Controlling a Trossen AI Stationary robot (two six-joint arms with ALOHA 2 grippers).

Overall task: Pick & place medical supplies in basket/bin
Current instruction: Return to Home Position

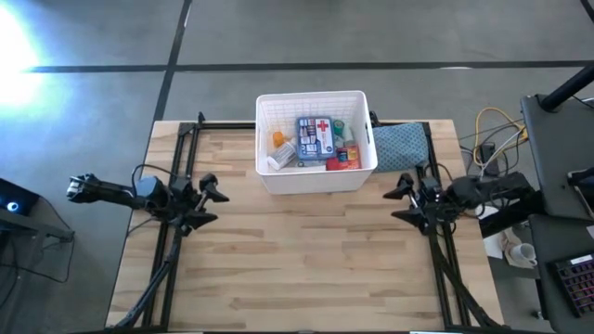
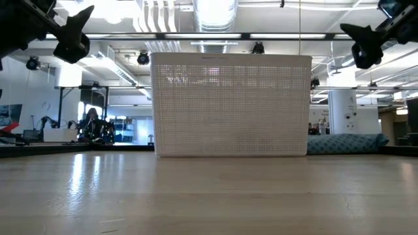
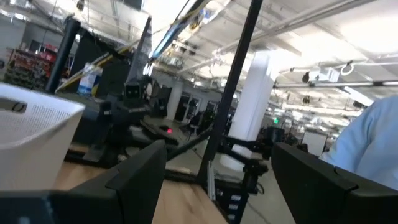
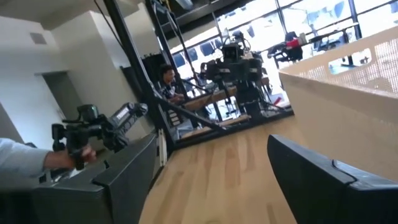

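From above: a white basket (image 1: 316, 178) stands at the 12 o'clock end of the wooden table (image 1: 306, 269), holding the medical supplies. A blue first-aid pouch (image 1: 315, 136) with a red cross lies in its middle. An orange vial (image 1: 277, 139) sits at the pouch's 9 o'clock, a white bottle (image 1: 277, 162) at its 8 o'clock and a red box (image 1: 342, 163) at its 5 o'clock. A folded blue-grey cloth (image 1: 401, 144) lies against the basket's 3 o'clock side. The left gripper (image 1: 212, 199) sits at the table's 9 o'clock edge and the right gripper (image 1: 397, 199) at its 3 o'clock edge. Each points inward, apart from the basket, its fingers spread and holding nothing.

From table height: the slotted wall of the basket (image 2: 230, 104) fills the centre, and its contents cannot be made out through it. The cloth (image 2: 346, 143) shows at its 3 o'clock. The left gripper (image 2: 68, 32) hangs at 10 o'clock and the right gripper (image 2: 366, 39) at 2 o'clock, both well above the tabletop.

From the left wrist: the left gripper (image 3: 230, 186) stands wide open with only air between its dark fingers (image 3: 134, 177). A corner of the basket (image 3: 37, 124) is in view, and a person's pale blue sleeve (image 3: 373, 143).

From the right wrist: the right gripper (image 4: 217, 186) is likewise wide open and empty above the bare table (image 4: 224, 162). The basket (image 4: 348, 81) runs along one side, and a person's hand (image 4: 65, 155) grips a black handle.
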